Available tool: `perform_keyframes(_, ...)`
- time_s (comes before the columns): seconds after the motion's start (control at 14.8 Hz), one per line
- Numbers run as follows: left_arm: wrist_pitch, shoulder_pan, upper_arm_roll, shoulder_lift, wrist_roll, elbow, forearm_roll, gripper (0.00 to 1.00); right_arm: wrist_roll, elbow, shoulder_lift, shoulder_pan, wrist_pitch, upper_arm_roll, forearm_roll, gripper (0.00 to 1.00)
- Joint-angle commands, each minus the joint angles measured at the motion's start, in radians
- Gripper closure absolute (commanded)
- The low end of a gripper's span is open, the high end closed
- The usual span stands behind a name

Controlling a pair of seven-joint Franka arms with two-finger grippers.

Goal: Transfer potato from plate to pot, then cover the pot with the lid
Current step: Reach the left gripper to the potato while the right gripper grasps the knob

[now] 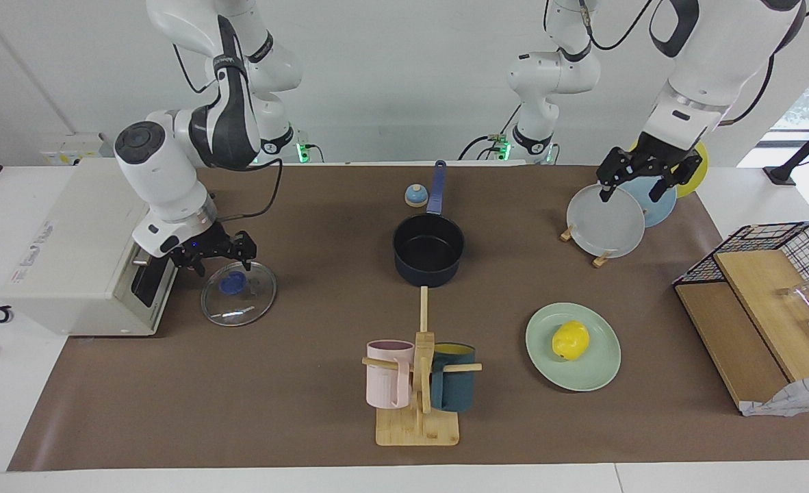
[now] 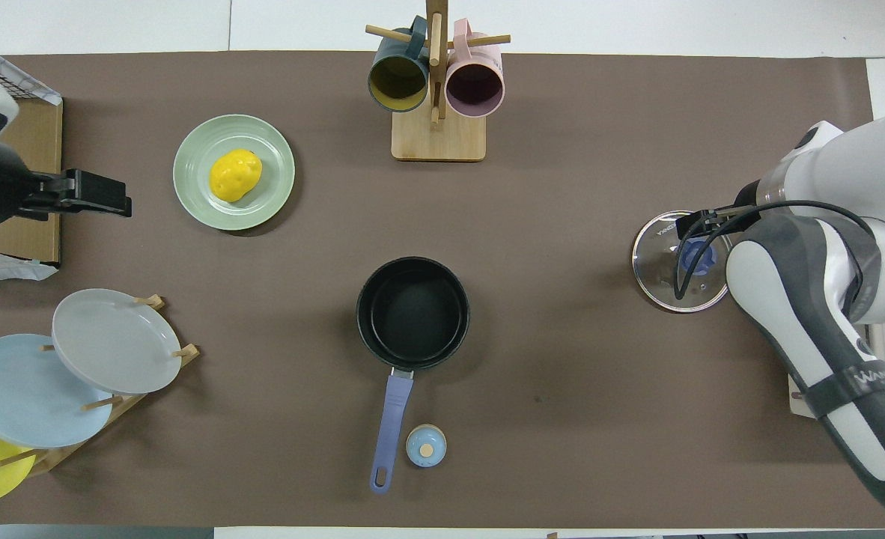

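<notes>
Overhead view, pot (image 2: 412, 311) upright, long handle (image 2: 391, 419) pointing toward robots

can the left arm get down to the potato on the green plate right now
Probably yes. The potato lies uncovered on the plate, with bare mat around the plate. The left gripper hangs open, not over the potato.
</notes>
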Motion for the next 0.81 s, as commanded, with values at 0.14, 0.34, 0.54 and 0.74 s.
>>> perform_keyframes(0.14, 0.134, -0.009, -0.009, 0.241, -0.003, 0.069, 0.008, 0.00, -0.083, -0.177, -0.021, -0.015, 0.164, 0.004, 0.019, 0.00)
perform_keyframes(0.34, 0.232, -0.021, -0.009, 0.332, 0.021, 0.072, 0.034, 0.00, -0.094, -0.189, -0.018, -0.017, 0.169, 0.004, 0.019, 0.00)
perform_keyframes(0.54, 0.348, -0.023, -0.009, 0.416, 0.085, 0.078, 0.070, 0.00, -0.154, -0.213, -0.022, -0.015, 0.199, 0.004, 0.019, 0.00)
perform_keyframes(0.74, 0.390, -0.018, -0.011, 0.461, 0.229, 0.105, 0.062, 0.00, -0.175, -0.215, -0.018, -0.017, 0.236, 0.004, 0.019, 0.00)
